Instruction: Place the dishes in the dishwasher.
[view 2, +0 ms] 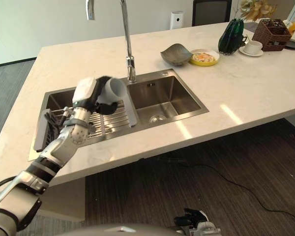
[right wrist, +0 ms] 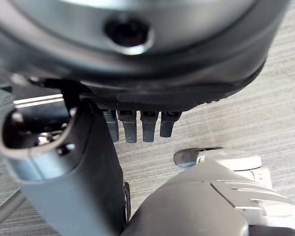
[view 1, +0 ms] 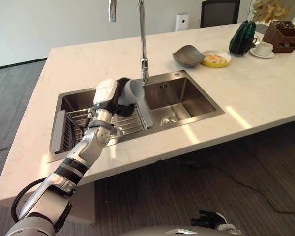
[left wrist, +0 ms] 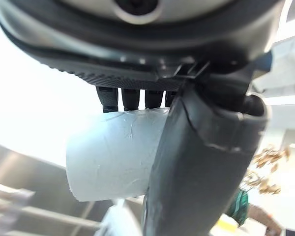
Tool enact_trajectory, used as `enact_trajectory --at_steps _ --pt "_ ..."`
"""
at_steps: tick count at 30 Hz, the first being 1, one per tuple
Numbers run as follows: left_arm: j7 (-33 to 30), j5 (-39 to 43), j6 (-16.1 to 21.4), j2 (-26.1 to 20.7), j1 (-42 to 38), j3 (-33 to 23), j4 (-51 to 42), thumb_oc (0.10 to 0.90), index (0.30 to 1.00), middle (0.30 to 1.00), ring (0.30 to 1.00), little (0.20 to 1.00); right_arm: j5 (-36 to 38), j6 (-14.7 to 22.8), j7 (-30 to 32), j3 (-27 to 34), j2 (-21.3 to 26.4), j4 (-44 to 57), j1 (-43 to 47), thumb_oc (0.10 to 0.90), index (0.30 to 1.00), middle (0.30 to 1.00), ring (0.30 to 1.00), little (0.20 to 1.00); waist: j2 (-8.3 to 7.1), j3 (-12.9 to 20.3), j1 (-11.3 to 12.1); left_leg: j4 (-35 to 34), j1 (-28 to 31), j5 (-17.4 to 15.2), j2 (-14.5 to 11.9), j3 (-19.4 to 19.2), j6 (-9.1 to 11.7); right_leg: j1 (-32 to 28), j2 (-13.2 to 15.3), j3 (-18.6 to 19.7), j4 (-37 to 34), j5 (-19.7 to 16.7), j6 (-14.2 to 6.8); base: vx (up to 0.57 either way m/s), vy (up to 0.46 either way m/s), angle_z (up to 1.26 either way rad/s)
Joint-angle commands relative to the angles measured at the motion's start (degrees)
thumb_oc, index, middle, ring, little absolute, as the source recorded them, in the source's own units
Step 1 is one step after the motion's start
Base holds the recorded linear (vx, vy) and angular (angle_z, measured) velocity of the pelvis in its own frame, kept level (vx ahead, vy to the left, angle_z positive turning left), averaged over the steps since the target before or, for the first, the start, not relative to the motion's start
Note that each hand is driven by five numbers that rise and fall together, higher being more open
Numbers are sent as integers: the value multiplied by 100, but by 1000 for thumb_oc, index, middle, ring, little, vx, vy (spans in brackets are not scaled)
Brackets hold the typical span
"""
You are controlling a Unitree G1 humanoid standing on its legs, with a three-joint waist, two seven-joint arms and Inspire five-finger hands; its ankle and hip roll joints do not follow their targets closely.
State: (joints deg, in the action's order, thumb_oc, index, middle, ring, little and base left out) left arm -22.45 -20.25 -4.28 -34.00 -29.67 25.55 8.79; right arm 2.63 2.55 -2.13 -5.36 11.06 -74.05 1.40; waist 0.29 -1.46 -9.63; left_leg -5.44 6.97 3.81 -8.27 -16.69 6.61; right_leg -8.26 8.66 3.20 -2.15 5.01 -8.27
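Note:
My left hand (view 1: pixel 107 96) is raised over the left basin of the steel sink (view 1: pixel 187 115), shut on a pale grey cup (view 1: pixel 134 90). The cup lies on its side with its mouth turned toward the faucet (view 1: pixel 143 44). In the left wrist view the fingers (left wrist: pixel 130 99) curl over the cup (left wrist: pixel 110 157) and the thumb (left wrist: pixel 199 172) crosses its front. Below the hand, a wire dish rack (view 1: pixel 81 124) sits in the left basin. My right hand (view 1: pixel 208 219) hangs low over the floor, fingers (right wrist: pixel 137 128) relaxed and holding nothing.
On the counter behind the sink lie a grey bowl (view 1: pixel 188 55) and a yellow plate with food (view 1: pixel 217 59). A dark green vase (view 1: pixel 242 38), a white cup on a saucer (view 1: pixel 263 49) and a brown basket (view 1: pixel 283 35) stand at the far right.

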Motion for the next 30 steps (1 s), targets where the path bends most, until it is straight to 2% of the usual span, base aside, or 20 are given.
enact_trajectory --at_steps 1,2,4,5,8,10,11,13,14,16,19,22,23,26,28,29,30 --pt "-338 86 427 -32 -1171 -709 -316 400 300 300 300 300 128 62 63 -201 -94 -265 22 800 900 900 900 900 -41 97 120 44 275 -369 -399 267 344 219 140 -334 -286 -500 -327 3 10 8" --pt "-338 86 427 -32 -1171 -709 -316 400 300 300 300 300 128 62 63 -201 -94 -265 22 800 900 900 900 900 -41 97 120 44 275 -369 -399 267 344 219 140 -334 -286 -500 -327 16 6 8" --pt "-134 492 519 118 -1194 -831 -1003 400 300 300 300 300 164 62 66 -171 -124 -284 22 800 900 900 900 900 -39 90 202 44 219 -351 -400 365 339 177 149 -455 -286 -477 -303 20 9 15" --pt "66 608 510 -44 -1191 -911 -1398 400 300 300 300 300 221 59 65 -121 -109 -286 65 800 900 900 900 900 -32 92 291 44 173 -334 -395 430 337 159 151 -515 -286 -459 -294 -29 -2 27" --pt "126 671 475 -118 -996 -1080 -1876 400 300 300 300 300 274 66 76 -91 -132 -287 134 800 900 900 900 900 -35 80 373 44 79 -247 -402 505 330 186 146 -591 -286 -506 -264 -20 -8 21" --pt "48 716 470 -116 -621 -1346 -2252 400 300 300 300 300 312 83 80 -81 -164 -285 165 800 900 900 900 900 -42 71 466 44 18 -229 -390 575 329 178 151 -666 -286 -494 -250 -16 -6 17" --pt "85 923 457 -38 -167 -1560 -2475 400 300 300 300 300 302 86 44 -82 -204 -301 186 800 900 900 900 900 -51 43 578 44 -24 -210 -383 627 326 160 160 -739 -286 -484 -235 -17 -7 32" --pt "95 924 447 -39 -135 -1582 -2501 400 300 300 300 300 302 87 43 -96 -199 -300 178 800 900 900 900 900 -46 53 558 44 -29 -209 -382 636 326 158 160 -748 -286 -482 -235 -9 -7 23" --pt "45 1096 433 -40 478 -1908 -2650 400 300 300 300 300 290 100 26 -107 -256 -267 170 800 900 900 900 900 -64 31 693 44 -64 -188 -377 692 323 145 171 -805 -286 -471 -217 -4 -7 13" --pt "37 1123 422 -66 826 -2098 -2741 400 300 300 300 300 296 101 23 -107 -267 -260 171 800 900 900 900 900 -64 43 719 44 -84 -176 -370 724 325 138 176 -850 -286 -464 -208 2 -5 21" --pt "-218 1110 399 -146 1811 -2713 -2865 400 300 300 300 300 306 108 14 -116 -298 -222 228 800 900 900 900 900 -80 16 911 44 -113 -196 -360 802 348 87 193 -961 -286 -398 -199 21 -14 21" --pt "-641 1311 442 70 2421 -3198 -2875 400 300 300 300 300 242 96 38 -201 -309 -209 205 800 900 900 900 900 -67 -21 996 44 -161 -113 -349 867 331 107 182 -992 -286 -442 -181 -37 -14 12" --pt "-830 1390 403 143 2544 -3352 -2866 400 300 300 300 300 228 82 46 -221 -303 -201 183 800 900 900 900 900 -62 -16 1025 44 -118 -188 -340 887 329 75 188 -992 -286 -375 -190 -6 -18 16" --pt "-1362 1275 303 263 2838 -3749 -3029 400 300 300 300 300 157 80 95 -312 -267 -172 174 800 900 900 900 900 -28 -33 1133 44 -76 -145 -333 934 297 31 163 -982 -286 -329 -154 1 -30 5" --pt "-1485 1176 292 217 2910 -3892 -3208 400 300 300 300 300 107 104 87 -420 -247 -124 175 800 900 900 900 900 -9 -188 1326 241 -240 81 -320 1041 323 6 155 -1028 -286 -340 -92 -84 -52 5" --pt "-1498 1175 317 148 2871 -3930 -3270 400 300 300 300 300 90 112 95 -455 -211 -118 177 800 900 900 900 900 -7 -252 1426 479 -429 89 -295 1211 373 -32 165 -1127 -286 -277 -71 -87 -68 11" --pt "-1509 1121 340 63 2826 -3981 -3309 400 300 300 300 300 95 139 114 -467 -181 -98 182 800 900 900 900 900 13 -331 1565 651 -635 228 -266 1409 463 -53 157 -1257 -286 -272 -48 -73 -88 37"
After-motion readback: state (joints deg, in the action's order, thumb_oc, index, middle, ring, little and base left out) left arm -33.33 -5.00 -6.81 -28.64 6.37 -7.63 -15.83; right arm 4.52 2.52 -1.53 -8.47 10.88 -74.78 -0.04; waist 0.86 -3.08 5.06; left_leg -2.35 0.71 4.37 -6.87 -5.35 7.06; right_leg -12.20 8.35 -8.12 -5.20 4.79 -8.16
